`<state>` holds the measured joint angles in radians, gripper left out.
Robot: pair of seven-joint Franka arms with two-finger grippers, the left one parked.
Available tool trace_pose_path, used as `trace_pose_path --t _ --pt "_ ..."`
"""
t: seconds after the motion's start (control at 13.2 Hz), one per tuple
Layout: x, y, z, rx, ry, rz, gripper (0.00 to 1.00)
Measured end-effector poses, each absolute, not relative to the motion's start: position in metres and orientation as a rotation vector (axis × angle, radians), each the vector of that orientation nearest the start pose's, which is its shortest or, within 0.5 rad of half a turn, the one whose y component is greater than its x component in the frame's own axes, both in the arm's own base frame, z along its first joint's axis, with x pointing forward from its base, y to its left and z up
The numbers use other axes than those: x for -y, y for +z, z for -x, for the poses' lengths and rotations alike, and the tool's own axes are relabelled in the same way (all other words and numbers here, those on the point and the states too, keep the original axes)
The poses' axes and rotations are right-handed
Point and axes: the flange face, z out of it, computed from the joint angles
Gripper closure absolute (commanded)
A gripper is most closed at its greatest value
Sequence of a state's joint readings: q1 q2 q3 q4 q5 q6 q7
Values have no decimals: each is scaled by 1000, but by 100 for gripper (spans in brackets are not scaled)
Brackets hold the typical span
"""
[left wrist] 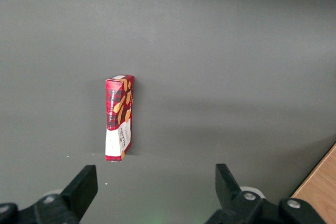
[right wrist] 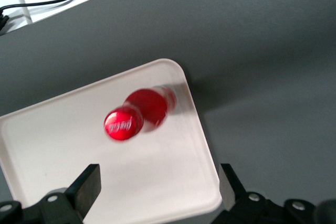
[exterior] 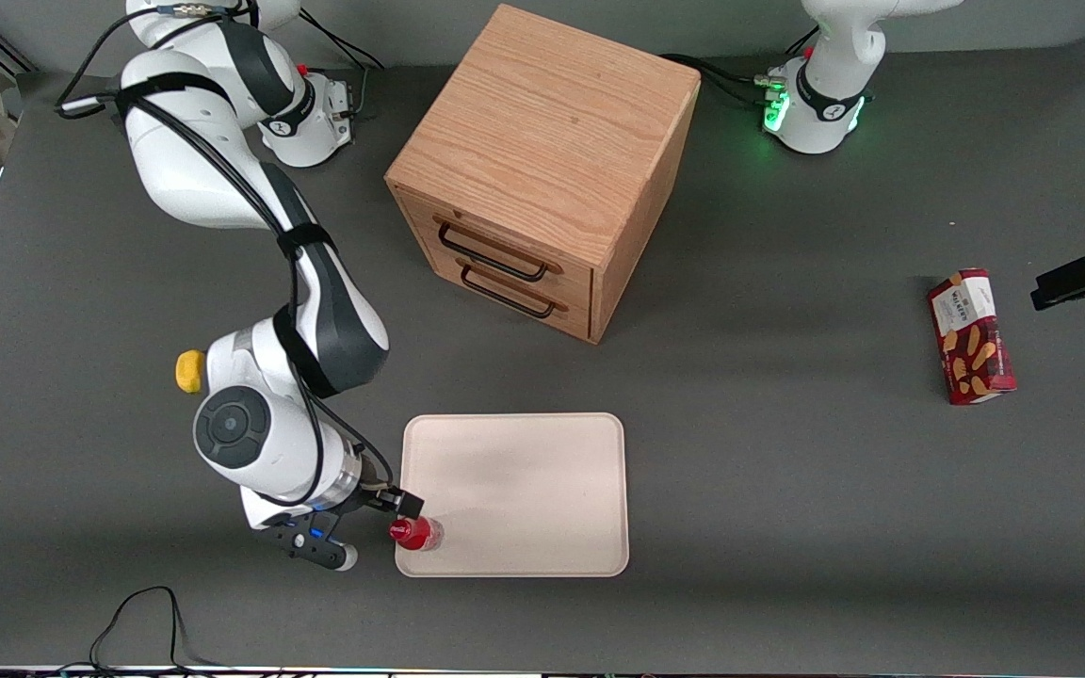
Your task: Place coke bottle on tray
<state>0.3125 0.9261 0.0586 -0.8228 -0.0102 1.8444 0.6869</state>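
tray [exterior: 542, 452]: smooth matt plastic | cabinet [exterior: 542, 122]: grained wood | table [exterior: 787, 490]: matt

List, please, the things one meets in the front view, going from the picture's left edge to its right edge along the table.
gripper → coke bottle, standing on the corner of the tray → wooden cabinet, farther from the camera → snack box, toward the parked arm's end.

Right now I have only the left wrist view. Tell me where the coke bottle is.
Observer: The coke bottle stands upright on the tray, in its corner nearest the front camera, toward the working arm's end.
Operator: Report the gripper.
Observer: The gripper is open beside that corner; its fingers do not touch the bottle.
Operator: Check the cabinet's drawers.
Observer: Both drawers of the wooden cabinet look shut.
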Motion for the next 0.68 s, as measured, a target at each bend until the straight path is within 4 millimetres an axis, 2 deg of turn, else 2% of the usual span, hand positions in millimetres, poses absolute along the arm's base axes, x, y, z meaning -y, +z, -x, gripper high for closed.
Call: trace_pose_path --t 0.23,0.38,0.53,0.68 --pt "-262 410 -723 -435 55 3090 0" --pt "-247 432 -707 -325 116 3124 0" --pt "-210 454 -687 -222 170 3141 0" --pt "-161 479 -660 -123 216 3142 0"
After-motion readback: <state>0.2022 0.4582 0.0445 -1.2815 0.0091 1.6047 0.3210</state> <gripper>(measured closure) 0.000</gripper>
